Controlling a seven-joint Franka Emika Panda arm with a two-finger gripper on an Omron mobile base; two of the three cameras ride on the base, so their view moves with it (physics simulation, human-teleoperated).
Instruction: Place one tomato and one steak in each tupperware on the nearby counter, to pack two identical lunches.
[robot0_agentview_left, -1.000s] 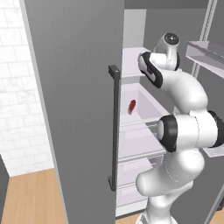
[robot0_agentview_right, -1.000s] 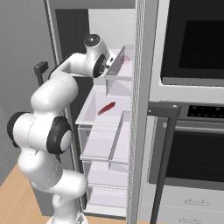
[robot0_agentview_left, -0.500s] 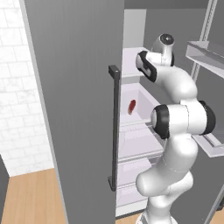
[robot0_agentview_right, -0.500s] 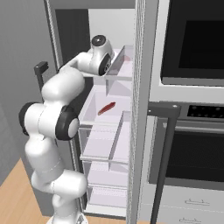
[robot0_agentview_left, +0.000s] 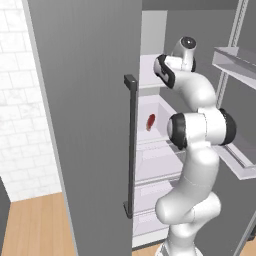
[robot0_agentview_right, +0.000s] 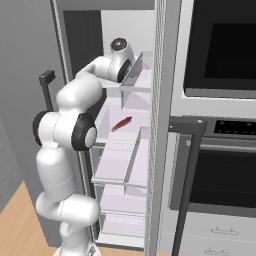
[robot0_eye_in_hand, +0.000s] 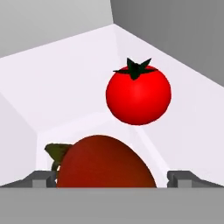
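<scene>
Two red tomatoes lie on the white upper shelf of the open fridge. The near tomato (robot0_eye_in_hand: 105, 162) lies on its side, low in the hand view, between the fingertips (robot0_eye_in_hand: 43, 177) of my gripper (robot0_eye_in_hand: 113, 179). The jaws stand open on either side of it and I cannot tell whether they touch it. The far tomato (robot0_eye_in_hand: 138, 92) sits upright behind it, near the shelf's back corner. A dark red steak (robot0_agentview_left: 150, 121) (robot0_agentview_right: 121, 123) lies on the shelf below. The tupperware and the counter are out of view.
The grey fridge door (robot0_agentview_left: 85, 125) with its dark bar handle (robot0_agentview_left: 131, 145) stands open on the left. Door bins (robot0_agentview_left: 235, 60) jut out on the right. Clear drawers (robot0_agentview_right: 117, 167) sit under the steak shelf. A wall oven (robot0_agentview_right: 220, 50) stands beside the fridge.
My arm has reached further into the fridge at the upper shelf, and its elbow has swung up and inward. The steak has not moved.
</scene>
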